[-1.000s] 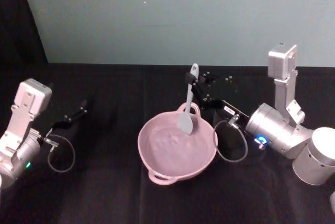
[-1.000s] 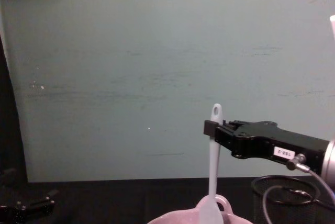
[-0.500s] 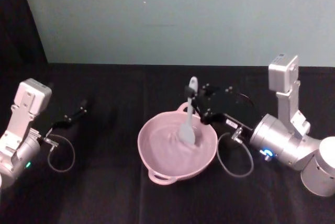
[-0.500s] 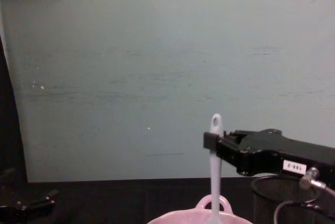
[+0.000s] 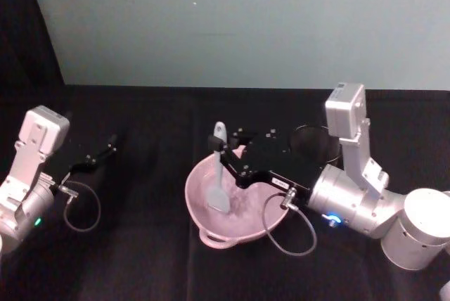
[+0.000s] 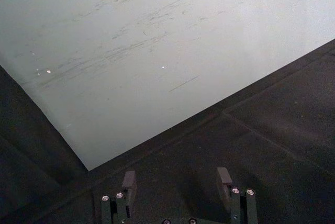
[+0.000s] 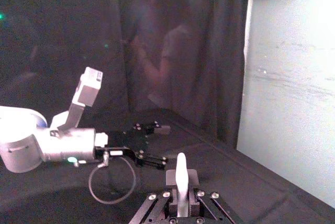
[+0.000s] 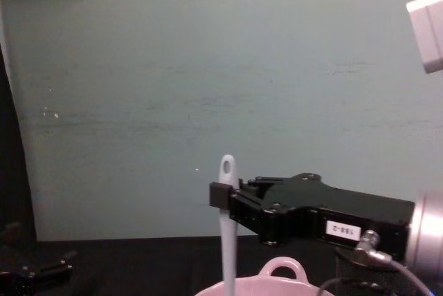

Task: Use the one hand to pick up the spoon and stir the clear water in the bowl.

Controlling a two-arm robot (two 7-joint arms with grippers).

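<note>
Spoon in the bowl, near its left wall.
My right gripper pinched its handle; I judged a wider sweep might shove the bowl, slopping water. Left gripper sat parked, jaws apart.

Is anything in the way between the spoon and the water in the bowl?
No, nothing visible is. The right tool grips the spoon by its handle, and the spoon's head is down inside the bowl. The left tool sits open, off to the left.
</note>
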